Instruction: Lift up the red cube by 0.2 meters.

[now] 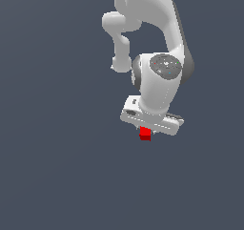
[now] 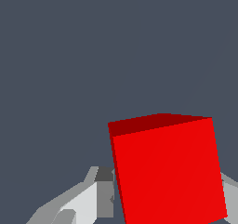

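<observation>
Over in the exterior view, the white arm (image 1: 157, 57) reaches down the middle, and just below its hand (image 1: 151, 119) sits the red cube (image 1: 145, 134), tucked right under the fingers. Wrist view now: a finger (image 2: 95, 197) presses one side of the cube (image 2: 167, 172), another (image 2: 228, 190) hugs the far side. Fingers clamped on the cube, dark surface (image 2: 69, 79) behind it.

Matt red cube (image 2: 167, 172), smooth faces
</observation>
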